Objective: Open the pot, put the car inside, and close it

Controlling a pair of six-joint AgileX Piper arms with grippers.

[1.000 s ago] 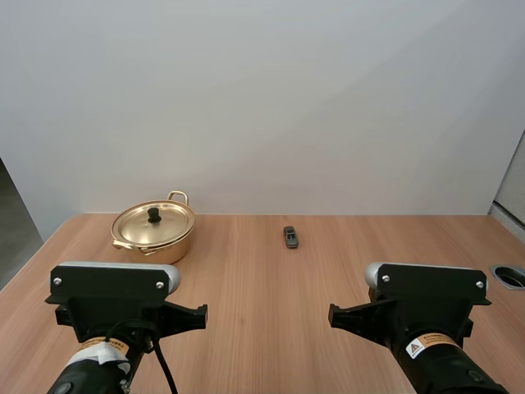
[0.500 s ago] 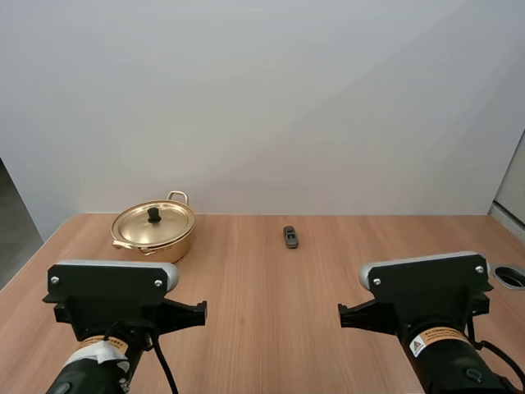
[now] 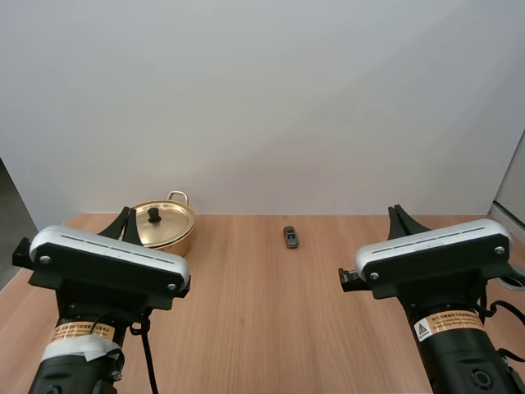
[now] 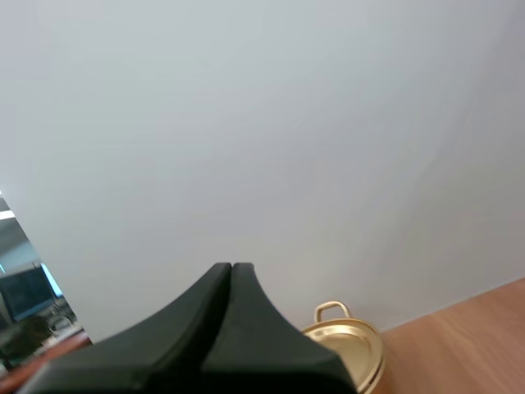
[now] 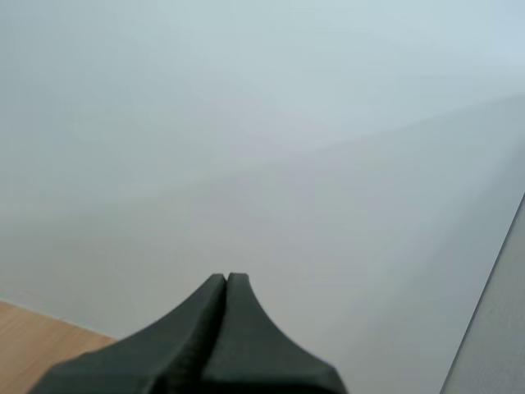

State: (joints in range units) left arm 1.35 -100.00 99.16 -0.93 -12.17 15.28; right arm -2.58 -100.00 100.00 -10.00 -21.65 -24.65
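Two grippers, both pressed shut on nothing, pointing at the back wall.
Left gripper holds its fingers together as one dark wedge, tips aimed just above the pot; right gripper is likewise closed, facing bare wall. The gold pot sits at the far left of the table with its lid on and the black knob upright. The left arm's wrist block stands in front of the pot's near left side and hides part of it. The small dark car lies on the wood well to the pot's right, near the far edge, apart from both arms.
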